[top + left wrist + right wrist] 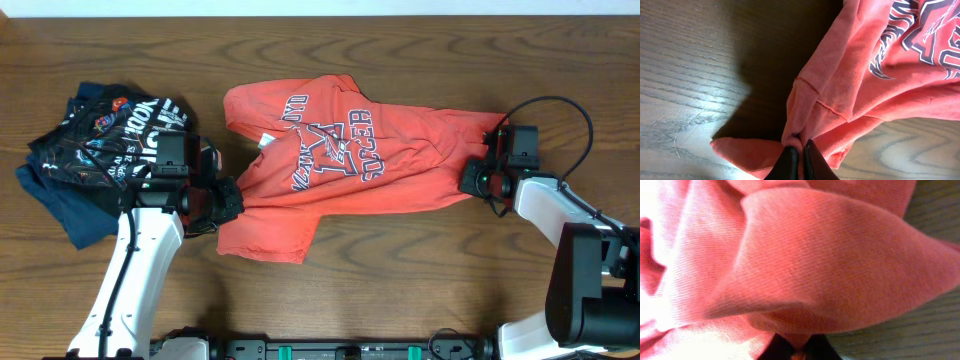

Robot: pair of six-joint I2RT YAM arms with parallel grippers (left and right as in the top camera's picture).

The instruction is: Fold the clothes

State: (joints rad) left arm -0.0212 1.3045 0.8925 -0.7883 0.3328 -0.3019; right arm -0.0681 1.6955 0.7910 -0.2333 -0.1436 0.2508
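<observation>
Left claw (801,151) pinches T-shirt (340,150) edge — right claw (799,353) grips opposite end

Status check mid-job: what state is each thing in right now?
shirt: unfolded, wrinkled, print up, pinched at both ends
left gripper: jaws shut on the shirt's edge
right gripper: jaws shut on bunched shirt cloth
dark clothes: crumpled heap, not held

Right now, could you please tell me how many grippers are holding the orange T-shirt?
2. The left gripper is shut on one end of the orange T-shirt, and the right gripper is shut on the opposite end.
</observation>
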